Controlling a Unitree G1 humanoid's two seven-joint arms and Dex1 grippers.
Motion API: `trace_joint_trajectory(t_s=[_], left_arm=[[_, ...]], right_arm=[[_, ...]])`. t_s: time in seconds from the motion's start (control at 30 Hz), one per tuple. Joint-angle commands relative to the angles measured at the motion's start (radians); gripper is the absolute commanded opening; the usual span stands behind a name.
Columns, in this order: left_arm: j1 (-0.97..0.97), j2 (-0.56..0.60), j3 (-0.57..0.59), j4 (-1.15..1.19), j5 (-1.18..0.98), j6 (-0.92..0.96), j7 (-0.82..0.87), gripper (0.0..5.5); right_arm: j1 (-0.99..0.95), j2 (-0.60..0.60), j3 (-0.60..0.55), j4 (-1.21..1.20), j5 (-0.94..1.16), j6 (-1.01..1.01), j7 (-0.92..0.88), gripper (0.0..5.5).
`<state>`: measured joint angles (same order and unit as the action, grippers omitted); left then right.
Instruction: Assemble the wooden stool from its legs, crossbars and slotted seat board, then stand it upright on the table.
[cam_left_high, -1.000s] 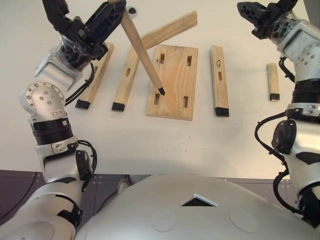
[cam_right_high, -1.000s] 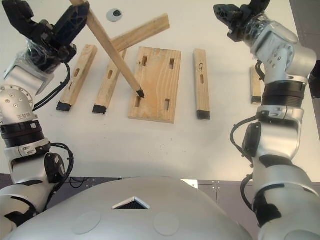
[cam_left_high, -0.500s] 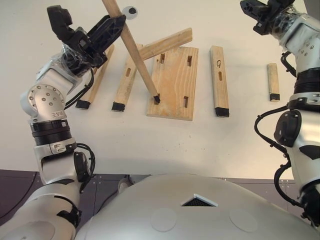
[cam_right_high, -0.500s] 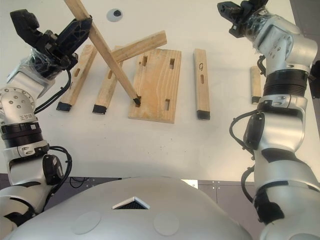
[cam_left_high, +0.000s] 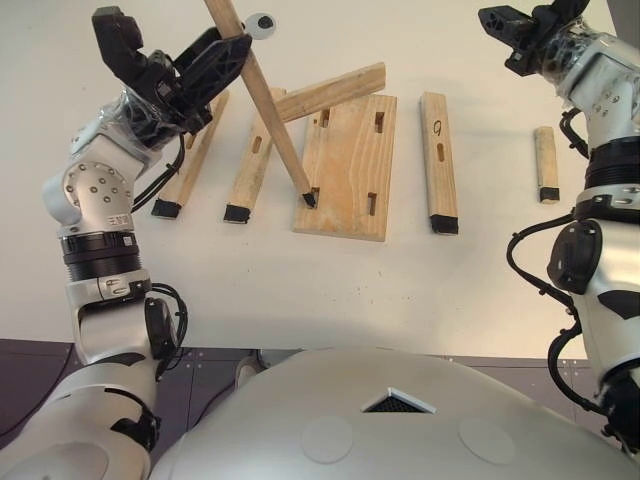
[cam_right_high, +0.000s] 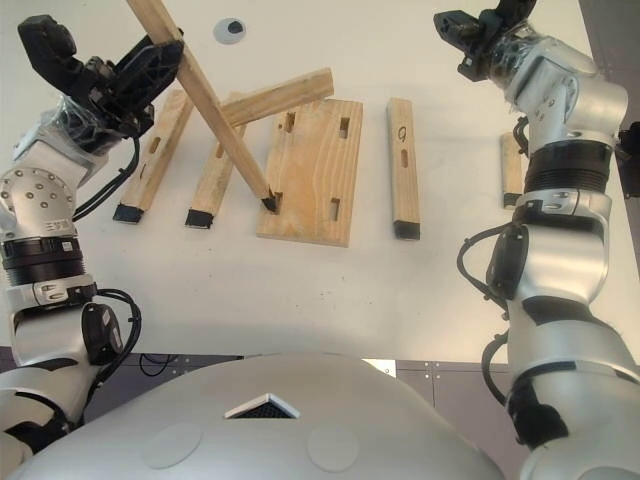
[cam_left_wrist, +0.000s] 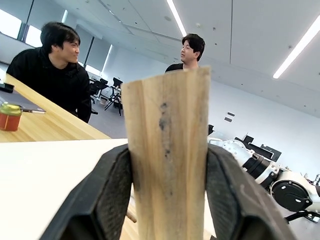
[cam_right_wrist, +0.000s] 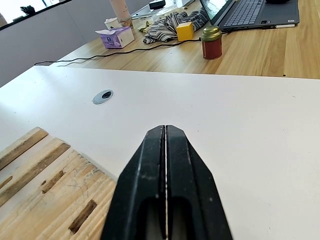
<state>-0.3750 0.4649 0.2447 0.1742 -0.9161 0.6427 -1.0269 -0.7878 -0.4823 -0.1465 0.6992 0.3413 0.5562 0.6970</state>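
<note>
Left claw (cam_left_high: 229, 46) pinches a square, black-tipped wooden leg (cam_left_high: 276, 122) touching the slotted seat board (cam_left_high: 347, 175); right claw (cam_right_wrist: 165, 150) pressed together above the matte white bench (cam_left_high: 300, 275).

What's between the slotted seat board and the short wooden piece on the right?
Left eye view: a slotted, black-capped leg lies flat between seat board and short piece, touching neither.
</note>
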Motion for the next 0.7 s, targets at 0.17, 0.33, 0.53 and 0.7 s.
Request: trace_joint_trajectory(t_s=[0.17,0.33,0.53,0.7], left_arm=[[-0.046,-0.041,0.066,0.081,-0.030,0.035,0.033,2.00],[-0.021,-0.059,0.030,0.109,0.038,-0.001,0.011,1.99],[-0.030,0.004,-0.022,0.112,0.109,0.000,-0.050,1.99],[-0.024,0.115,-0.159,0.079,0.233,-0.043,-0.175,1.99]], right_arm=[[-0.003,0.005,0.004,0.017,-0.015,-0.011,0.009,0.00],[-0.007,0.001,0.006,0.026,-0.024,-0.013,0.019,0.00],[0.009,0.010,0.003,0.008,-0.030,-0.001,0.018,0.00],[0.055,0.020,0.003,-0.053,-0.022,0.023,0.009,0.00]])
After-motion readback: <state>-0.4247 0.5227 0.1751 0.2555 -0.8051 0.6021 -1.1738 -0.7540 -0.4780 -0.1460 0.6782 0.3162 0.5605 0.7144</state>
